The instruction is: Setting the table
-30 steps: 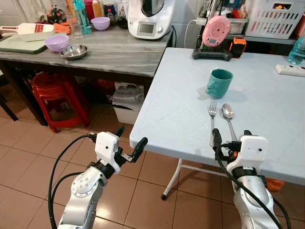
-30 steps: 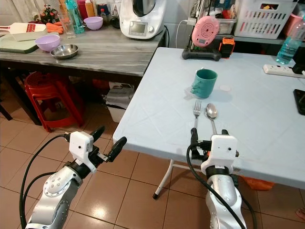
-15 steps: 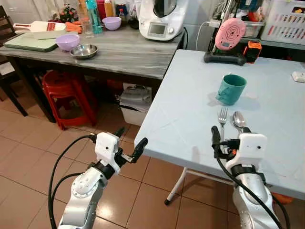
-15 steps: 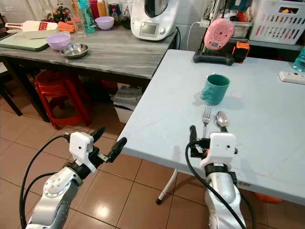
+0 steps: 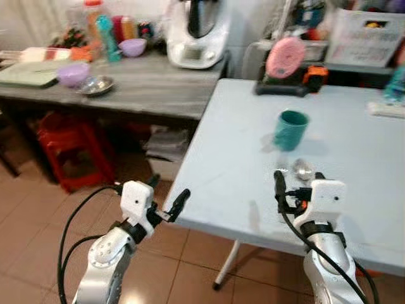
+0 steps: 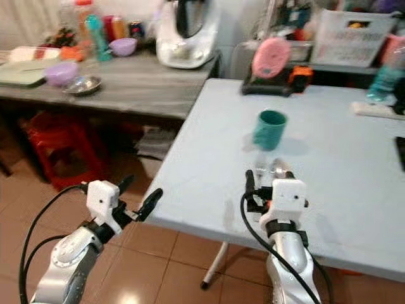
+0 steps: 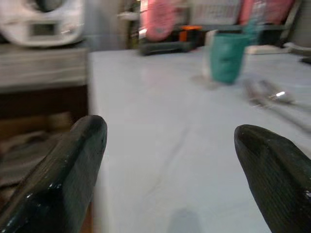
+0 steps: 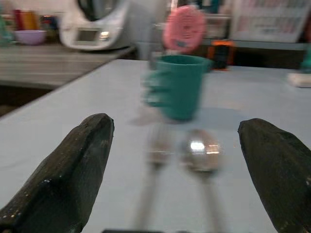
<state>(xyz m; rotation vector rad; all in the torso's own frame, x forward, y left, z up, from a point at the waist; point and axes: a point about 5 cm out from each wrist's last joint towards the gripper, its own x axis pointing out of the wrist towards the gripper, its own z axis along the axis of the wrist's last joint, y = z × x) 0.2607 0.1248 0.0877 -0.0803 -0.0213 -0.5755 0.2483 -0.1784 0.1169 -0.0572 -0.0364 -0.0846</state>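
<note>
Nearest me, both arms are raised at the near edge of the pale blue table (image 5: 228, 164). The left gripper (image 5: 166, 201) hangs off the table's near left corner, over the tiled floor, fingers spread and holding nothing. The right gripper (image 5: 296, 183) sits just over the near edge, its two black fingers parted wide and empty in its wrist view.

Directly ahead of that right gripper lie the fork (image 8: 154, 155) and the spoon (image 8: 200, 154) side by side, handles toward the robot, the fork to the left. Just beyond their heads stands the teal mug (image 5: 290, 129), upright, apart from both.

Farther off, against the wall, a pink round gadget (image 5: 285, 57) rests at the table's far edge, and on the grey counter to the left are a steel bowl (image 5: 93, 85) and a lilac bowl (image 5: 71, 73).

The views are blurred, so I'd guess the robot is between steps: one place looks laid, and a dish is likely next, which calls for going left to the counter.
</note>
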